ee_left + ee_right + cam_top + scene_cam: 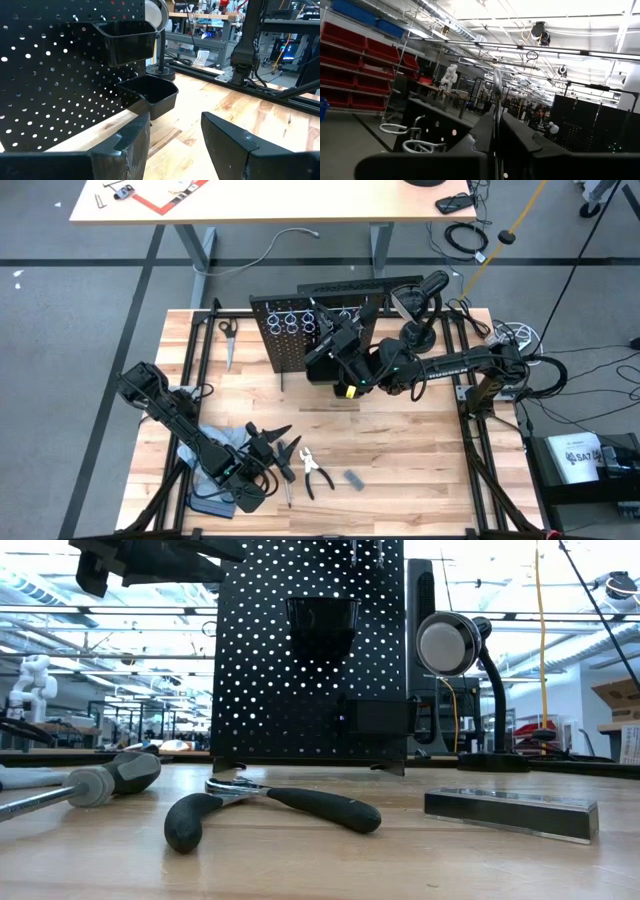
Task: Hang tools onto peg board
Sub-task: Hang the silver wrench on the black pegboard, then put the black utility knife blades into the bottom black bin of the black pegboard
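The black peg board (298, 330) stands upright toward the far side of the wooden bench (400, 450), with silver ring holders (287, 319) along its top edge and small black bins (127, 40) on its face. The right gripper (330, 330) is raised at the top of the peg board, beside the ring holders; in the right wrist view its fingers (517, 135) are pressed close together on a thin silver ring holder (497, 100) that stands upright between them, above the board's top edge. The left gripper (268, 438) sits low over the near left part of the bench with its fingers (227, 137) spread apart and nothing between them, facing the peg board. Just beside it lie the remaining tools: a dark-handled screwdriver (287, 480), dark-handled pliers (315, 475) and a short grey metal piece (354, 479), each lying flat on the bench, with the metal piece a little apart from the pliers. Grey-and-blue work gloves (215, 440) lie under the left arm. A pair of scissors (228, 340) lies to the left of the peg board, and a desk lamp (455, 650) stands behind its right end.
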`<state>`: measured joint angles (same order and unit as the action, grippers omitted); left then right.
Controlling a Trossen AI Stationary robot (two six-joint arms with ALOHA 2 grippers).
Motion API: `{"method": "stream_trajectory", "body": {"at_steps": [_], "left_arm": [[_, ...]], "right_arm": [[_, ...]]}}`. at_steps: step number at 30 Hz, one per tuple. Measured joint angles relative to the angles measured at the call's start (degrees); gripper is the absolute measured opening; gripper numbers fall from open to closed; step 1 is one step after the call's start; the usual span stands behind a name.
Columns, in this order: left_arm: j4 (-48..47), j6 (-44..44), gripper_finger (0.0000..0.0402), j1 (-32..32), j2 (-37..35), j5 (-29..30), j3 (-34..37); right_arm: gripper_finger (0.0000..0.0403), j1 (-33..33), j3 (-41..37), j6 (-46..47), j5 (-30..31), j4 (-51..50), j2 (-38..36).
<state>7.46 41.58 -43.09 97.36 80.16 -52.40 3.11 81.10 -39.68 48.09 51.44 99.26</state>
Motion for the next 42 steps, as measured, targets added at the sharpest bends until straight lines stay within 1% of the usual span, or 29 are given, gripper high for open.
{"method": "stream_trajectory", "body": {"at_steps": [11,16,25,31,35,38,40,42], "left_arm": [[0.0,0.0,0.0187,0.0,0.0,0.0,0.0],[0.0,0.0,0.0187,0.0,0.0,0.0,0.0],[-0.3,-0.1,0.0187,0.0,0.0,0.0,0.0],[-0.8,-0.5,0.0187,0.0,0.0,0.0,0.0],[-0.9,-0.5,0.0187,0.0,0.0,-0.2,0.0],[-1.0,-0.5,0.0187,0.0,0.0,-0.3,0.0],[-1.0,-0.5,0.0187,0.0,0.0,-0.3,0.0],[-1.0,-0.5,0.0187,0.0,0.0,-0.3,0.0]], "right_arm": [[0.0075,0.0,0.0,-0.2,-0.2,1.3,0.0],[0.0089,1.3,0.0,-4.6,-1.5,5.3,-0.1],[0.0122,6.7,0.0,-10.6,-2.0,10.2,-1.8],[0.0141,13.1,0.0,-16.2,-2.0,9.9,-4.8],[0.0138,20.0,0.0,-22.1,-1.7,3.2,-6.6],[0.0133,25.5,0.0,-22.1,0.9,-6.2,-7.9],[0.0131,28.6,0.0,-19.1,5.7,-12.1,-8.3],[0.0131,31.3,0.0,-14.7,13.5,-16.6,-8.2]]}}
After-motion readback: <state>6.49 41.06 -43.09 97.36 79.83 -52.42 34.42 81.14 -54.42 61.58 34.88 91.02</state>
